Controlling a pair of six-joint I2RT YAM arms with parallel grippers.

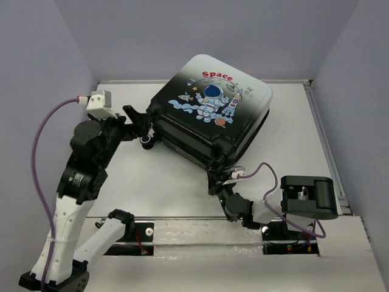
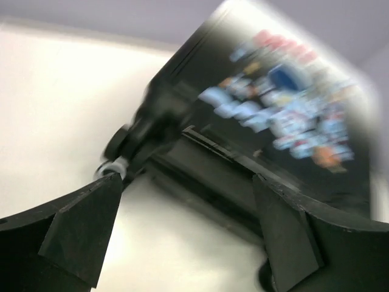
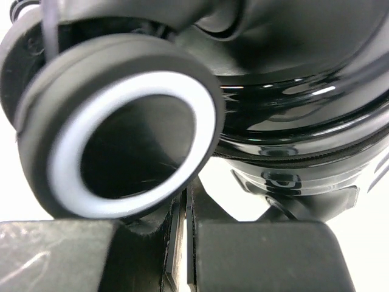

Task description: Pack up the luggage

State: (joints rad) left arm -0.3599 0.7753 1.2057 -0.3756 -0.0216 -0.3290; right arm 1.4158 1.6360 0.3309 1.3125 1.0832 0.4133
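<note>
The luggage [image 1: 213, 106] lies closed on the white table, astronaut print facing up, turned diagonally. My left gripper [image 1: 143, 126] stands open at its left corner, beside a black wheel [image 1: 146, 143]. In the left wrist view the gripper [image 2: 185, 225] has bare table between its fingers [image 2: 85, 231], and the blurred luggage [image 2: 267, 103] lies just beyond. My right gripper [image 1: 217, 182] sits at the near corner, jaws shut. In the right wrist view a white-ringed wheel [image 3: 115, 131] fills the frame just above the gripper [image 3: 189, 243], with the glossy black shell [image 3: 304, 121] behind it.
Lilac walls [image 1: 48, 67] enclose the table on three sides. A purple cable [image 1: 42, 134] loops off the left arm, and another [image 1: 273, 210] trails from the right wrist. Bare table [image 1: 158, 182] lies between the arms, in front of the suitcase.
</note>
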